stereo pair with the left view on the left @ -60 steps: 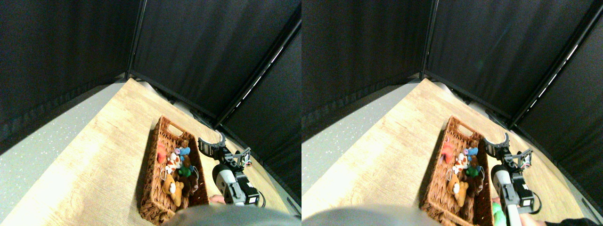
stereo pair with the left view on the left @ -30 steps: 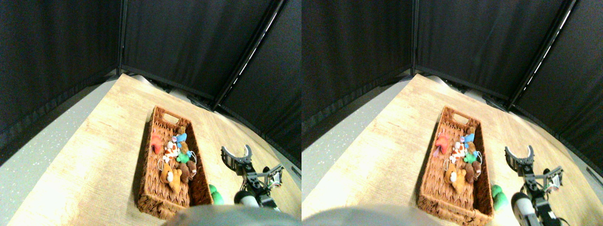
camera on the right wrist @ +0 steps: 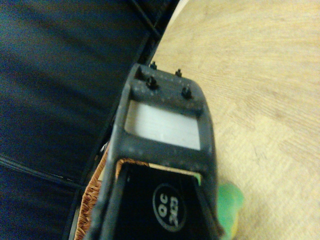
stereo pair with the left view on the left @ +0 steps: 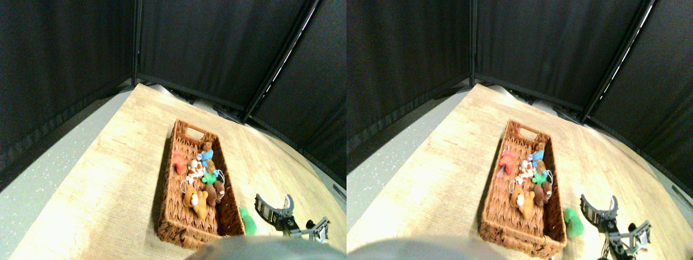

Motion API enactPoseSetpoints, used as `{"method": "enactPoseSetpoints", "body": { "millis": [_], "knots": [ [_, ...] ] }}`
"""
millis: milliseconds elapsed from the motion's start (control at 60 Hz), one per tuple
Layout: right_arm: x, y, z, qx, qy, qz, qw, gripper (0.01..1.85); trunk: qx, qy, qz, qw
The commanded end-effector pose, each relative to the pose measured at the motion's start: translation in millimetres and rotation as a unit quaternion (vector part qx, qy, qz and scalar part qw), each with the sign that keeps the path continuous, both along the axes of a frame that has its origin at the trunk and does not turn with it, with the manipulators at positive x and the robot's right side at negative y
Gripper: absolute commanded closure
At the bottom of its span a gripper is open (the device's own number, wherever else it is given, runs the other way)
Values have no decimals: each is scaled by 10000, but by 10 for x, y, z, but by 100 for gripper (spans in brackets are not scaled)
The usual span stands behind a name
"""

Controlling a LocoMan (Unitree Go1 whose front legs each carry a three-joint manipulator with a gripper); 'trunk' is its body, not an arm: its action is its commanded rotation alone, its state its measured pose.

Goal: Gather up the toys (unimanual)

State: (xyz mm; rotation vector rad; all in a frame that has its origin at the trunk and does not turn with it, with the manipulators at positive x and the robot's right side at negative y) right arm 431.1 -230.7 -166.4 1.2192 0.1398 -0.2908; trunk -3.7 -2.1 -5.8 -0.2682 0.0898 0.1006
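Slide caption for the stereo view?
Open right gripper beside green plush toy lying outside brown woven wicker basket.

The hand [stereo pair with the left view on the left: 274,204] has drawn back from the basket [stereo pair with the left view on the left: 178,230], its two prongs spread.

Bright overhead glare on pale wood floor [stereo pair with the left view on the left: 108,179], dark curtains, wide-angle edge bending, blurred soft wrist view

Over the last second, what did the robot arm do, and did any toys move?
The right gripper, fingers spread and empty, drew back from beside the wicker basket toward the robot, near a green toy on the table that a hand brought in. The camera shifted too. The toys in the basket stayed put.
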Motion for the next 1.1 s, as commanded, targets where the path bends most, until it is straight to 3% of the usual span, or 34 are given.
{"method": "enactPoseSetpoints", "body": {
  "millis": [17, 250, 367, 483, 583, 933, 1100],
  "knots": [
    [-19, 1, -40, 223, 16, 247, 9994, 103, -58, 81, 52, 9999],
    [-106, 16, -278, 740, 358, 407, 9958, 102, -99, 83, 81, 9999],
    [-80, -1, -374, 731, 548, 461, 9948, 99, -140, 78, 111, 9998],
    [-67, -15, -490, 944, 662, 281, 9929, 103, -155, 79, 131, 9998],
    [-54, -15, -571, 867, 768, 444, 9923, 100, -167, 63, 155, 9997],
    [12, 11, -760, 1159, 1142, 475, 9855, 101, -202, 69, 216, 9995],
    [-8, 17, -852, 1227, 1323, 115, 9835, 101, -192, 87, 207, 9996]
  ]
}}
